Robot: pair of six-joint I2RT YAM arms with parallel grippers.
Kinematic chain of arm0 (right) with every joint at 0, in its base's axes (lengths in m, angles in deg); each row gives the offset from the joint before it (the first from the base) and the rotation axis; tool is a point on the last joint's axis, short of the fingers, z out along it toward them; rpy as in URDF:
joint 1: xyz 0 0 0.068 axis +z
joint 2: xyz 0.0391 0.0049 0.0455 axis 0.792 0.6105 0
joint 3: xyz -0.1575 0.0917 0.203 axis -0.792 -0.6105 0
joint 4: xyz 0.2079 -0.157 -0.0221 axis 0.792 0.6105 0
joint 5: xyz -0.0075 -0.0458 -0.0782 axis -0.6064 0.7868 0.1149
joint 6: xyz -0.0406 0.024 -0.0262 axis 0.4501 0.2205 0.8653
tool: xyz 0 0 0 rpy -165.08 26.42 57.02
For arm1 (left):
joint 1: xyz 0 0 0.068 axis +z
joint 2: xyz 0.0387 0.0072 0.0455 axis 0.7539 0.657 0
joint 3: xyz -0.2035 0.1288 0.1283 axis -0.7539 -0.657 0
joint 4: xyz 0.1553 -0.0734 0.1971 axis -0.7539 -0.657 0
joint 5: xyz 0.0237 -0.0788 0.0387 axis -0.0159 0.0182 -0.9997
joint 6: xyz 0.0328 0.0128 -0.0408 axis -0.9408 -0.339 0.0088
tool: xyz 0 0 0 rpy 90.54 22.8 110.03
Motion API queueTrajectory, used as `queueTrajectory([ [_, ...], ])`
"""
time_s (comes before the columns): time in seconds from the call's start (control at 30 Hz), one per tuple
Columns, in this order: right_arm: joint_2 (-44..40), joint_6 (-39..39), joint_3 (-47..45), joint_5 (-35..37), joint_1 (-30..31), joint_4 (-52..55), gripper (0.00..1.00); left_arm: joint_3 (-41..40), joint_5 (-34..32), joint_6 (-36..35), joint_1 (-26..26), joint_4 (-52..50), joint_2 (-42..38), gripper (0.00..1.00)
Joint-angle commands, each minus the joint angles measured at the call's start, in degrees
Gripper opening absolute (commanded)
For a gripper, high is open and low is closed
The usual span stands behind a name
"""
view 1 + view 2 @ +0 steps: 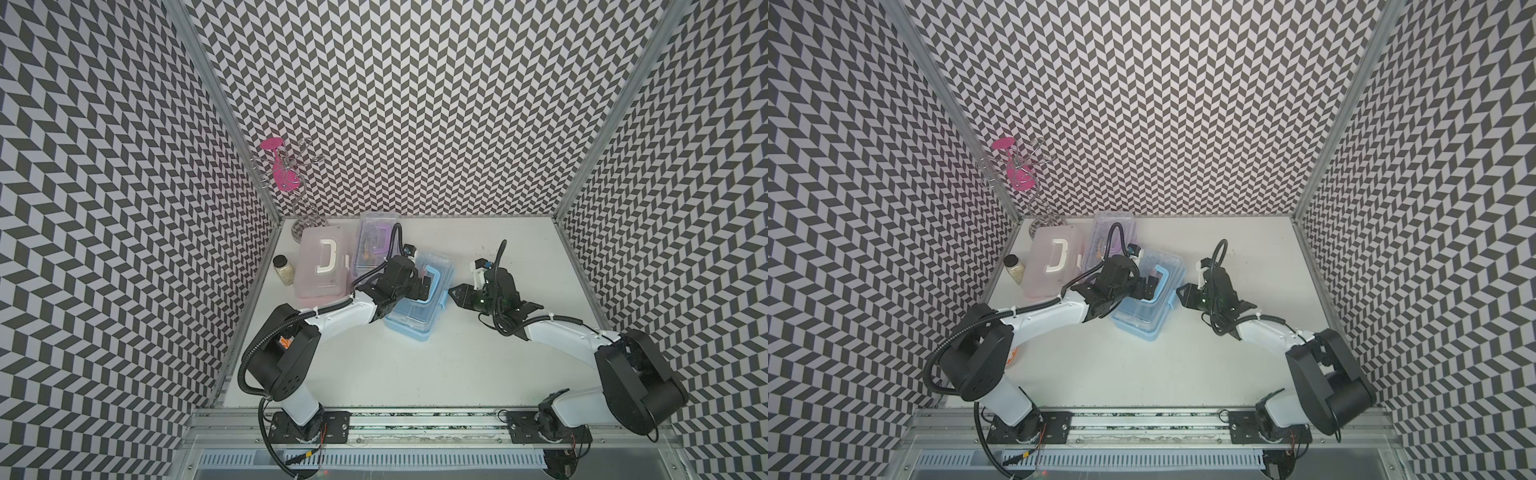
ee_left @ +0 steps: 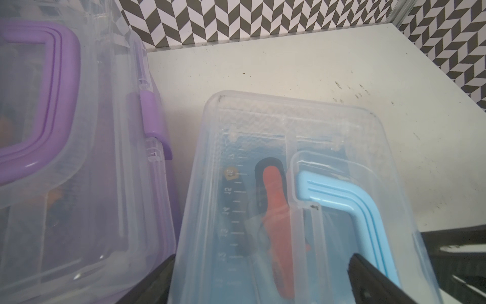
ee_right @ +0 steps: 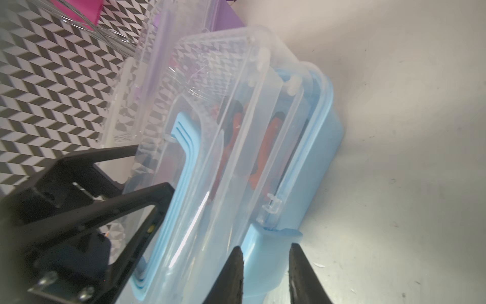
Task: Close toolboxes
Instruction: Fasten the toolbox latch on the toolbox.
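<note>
Two arms (image 1: 332,320) (image 1: 557,336) meet at one of three toolboxes (image 1: 415,320) (image 1: 320,266) (image 1: 376,237).

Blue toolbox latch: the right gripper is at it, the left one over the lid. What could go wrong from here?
1. The light-blue latch flap of the blue plastic toolbox hangs unfastened between the fingertips of the right gripper; it may slip out.
2. A sideways push could slide that box into the purple clear-lidded toolbox close beside it.
3. One finger of the open left gripper sits beside the blue loop handle and might snag it.
</note>
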Motion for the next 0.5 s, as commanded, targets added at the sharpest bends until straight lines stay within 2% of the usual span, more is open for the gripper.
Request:
queueTrajectory([
  [0.0,-0.39,3.85,0.51,6.34,-0.01,4.92,0.30,-1.27,2.98,-0.02,-0.42,-1.11,1.35,0.98],
  [0.17,3.69,4.10,-0.44,6.41,1.68,4.62,0.30,-0.69,3.76,0.33,-0.51,-1.03,2.30,0.98],
  [0.47,12.69,3.12,6.27,3.77,5.44,3.58,0.30,0.30,4.03,0.33,-1.60,-1.72,4.29,0.98],
])
